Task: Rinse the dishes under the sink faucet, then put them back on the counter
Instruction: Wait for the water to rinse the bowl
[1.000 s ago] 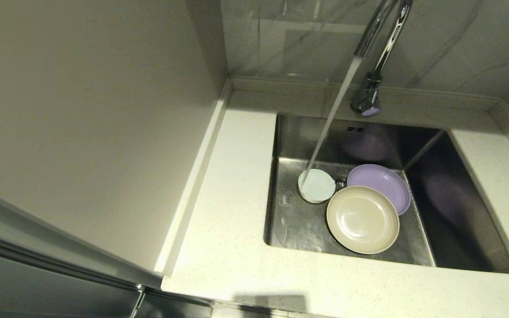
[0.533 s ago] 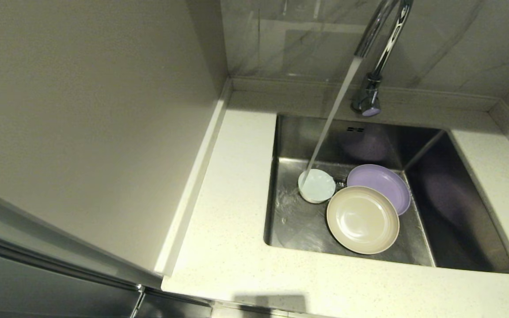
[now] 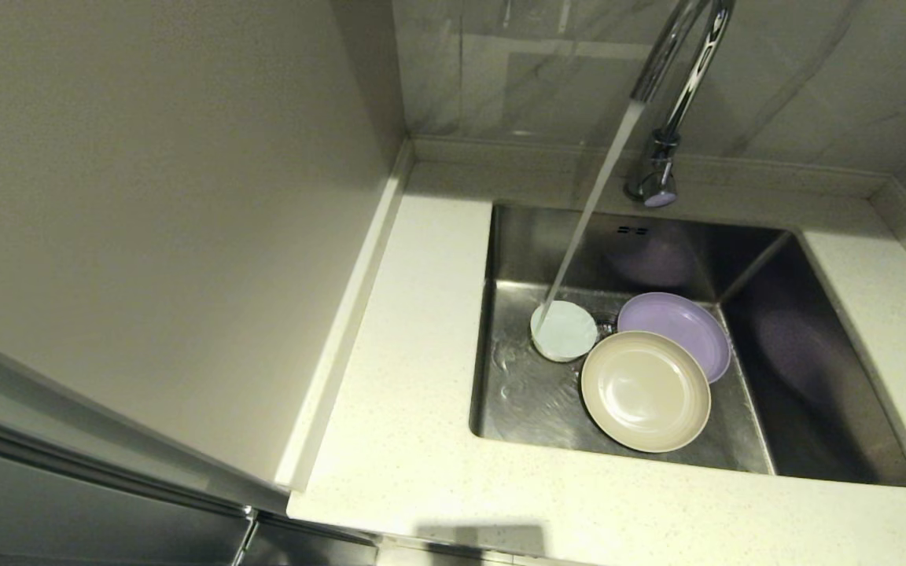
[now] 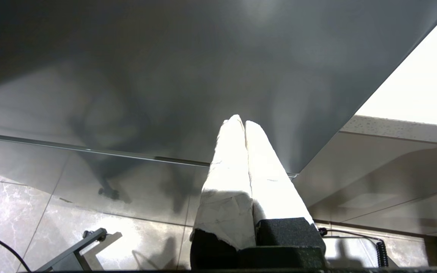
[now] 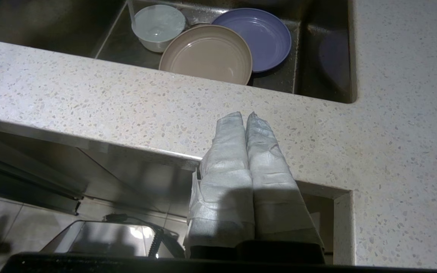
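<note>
Three dishes lie in the steel sink [image 3: 535,409]: a small white bowl [image 3: 564,331] [image 5: 159,26], a beige plate [image 3: 646,391] [image 5: 206,55] and a lavender plate [image 3: 677,324] [image 5: 258,36] partly under the beige one. The faucet [image 3: 677,86] runs, and its stream lands in the bowl. My right gripper [image 5: 244,115] is shut and empty, low in front of the counter [image 5: 127,106] edge. My left gripper [image 4: 239,120] is shut and empty, down beside a grey cabinet panel. Neither gripper shows in the head view.
A tall beige wall panel [image 3: 146,220] borders the counter [image 3: 406,440] on the left. Marble-look tiles [image 3: 815,71] rise behind the sink. Below the counter front are floor tiles [image 4: 13,212] and a coiled cable [image 5: 154,237].
Only the water has changed: ripples spread over the sink floor left of the bowl. Dishes stay in place.
</note>
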You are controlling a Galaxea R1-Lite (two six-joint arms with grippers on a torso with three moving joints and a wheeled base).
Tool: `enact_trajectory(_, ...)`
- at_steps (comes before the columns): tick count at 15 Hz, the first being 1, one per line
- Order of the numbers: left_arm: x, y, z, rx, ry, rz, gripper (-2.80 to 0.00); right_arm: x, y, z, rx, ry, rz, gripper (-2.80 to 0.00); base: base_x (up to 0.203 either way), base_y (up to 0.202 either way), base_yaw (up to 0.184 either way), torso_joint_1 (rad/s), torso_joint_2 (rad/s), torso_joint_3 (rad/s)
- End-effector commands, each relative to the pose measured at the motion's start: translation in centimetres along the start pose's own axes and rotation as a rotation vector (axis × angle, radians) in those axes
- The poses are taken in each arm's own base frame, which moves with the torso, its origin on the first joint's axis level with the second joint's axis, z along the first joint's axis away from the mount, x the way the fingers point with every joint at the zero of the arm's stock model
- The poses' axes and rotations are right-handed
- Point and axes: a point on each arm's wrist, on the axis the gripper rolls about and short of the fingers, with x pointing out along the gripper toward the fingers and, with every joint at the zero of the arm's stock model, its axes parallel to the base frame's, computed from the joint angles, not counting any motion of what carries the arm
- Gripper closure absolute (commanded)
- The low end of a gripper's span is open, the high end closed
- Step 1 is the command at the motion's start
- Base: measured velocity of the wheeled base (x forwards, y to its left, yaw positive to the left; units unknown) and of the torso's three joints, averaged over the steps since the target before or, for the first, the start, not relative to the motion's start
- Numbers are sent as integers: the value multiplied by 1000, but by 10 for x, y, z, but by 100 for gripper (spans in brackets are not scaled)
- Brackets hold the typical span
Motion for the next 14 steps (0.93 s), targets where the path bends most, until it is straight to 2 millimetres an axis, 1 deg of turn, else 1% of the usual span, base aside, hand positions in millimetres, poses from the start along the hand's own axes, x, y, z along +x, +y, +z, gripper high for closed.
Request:
enact_trajectory(1,0,0,0,-1,-3,0,0,0,0,0,0,5,0,0,0,0,0,0,0,0)
enact_trajectory(14,0,0,0,-1,-3,0,0,0,0,0,0,4,0,0,0,0,0,0,0,0)
